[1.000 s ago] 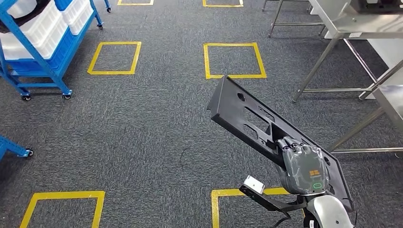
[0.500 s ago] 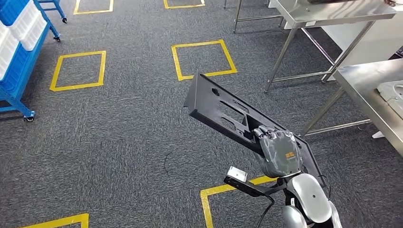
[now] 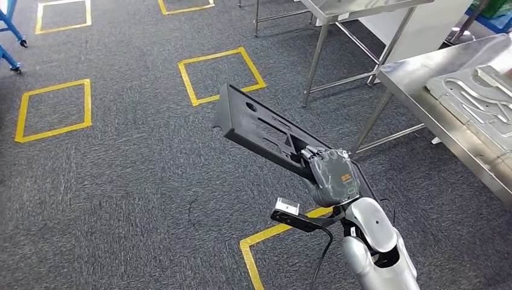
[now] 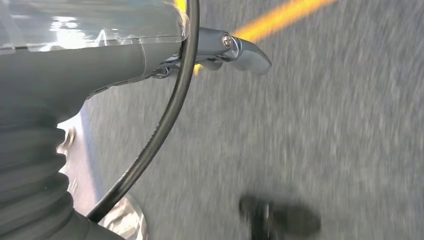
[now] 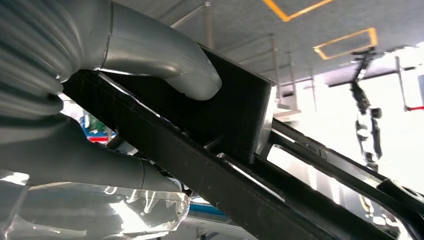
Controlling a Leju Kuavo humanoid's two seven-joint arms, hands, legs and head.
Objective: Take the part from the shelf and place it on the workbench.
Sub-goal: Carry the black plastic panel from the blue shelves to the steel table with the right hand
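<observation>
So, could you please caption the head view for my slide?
Right hand carries the black part over carpet toward the steel workbench.

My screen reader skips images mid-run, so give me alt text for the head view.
The right hand grips a long black part, held tilted above grey carpet with yellow floor squares. A steel workbench stands to the right, carrying a grey metal panel.

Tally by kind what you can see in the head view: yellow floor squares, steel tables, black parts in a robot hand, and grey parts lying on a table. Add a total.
Yellow floor squares: 5, some cut off by the frame, e.g.
Steel tables: 2
Black part in the right hand: 1
Grey part on a table: 1
Total: 9
</observation>
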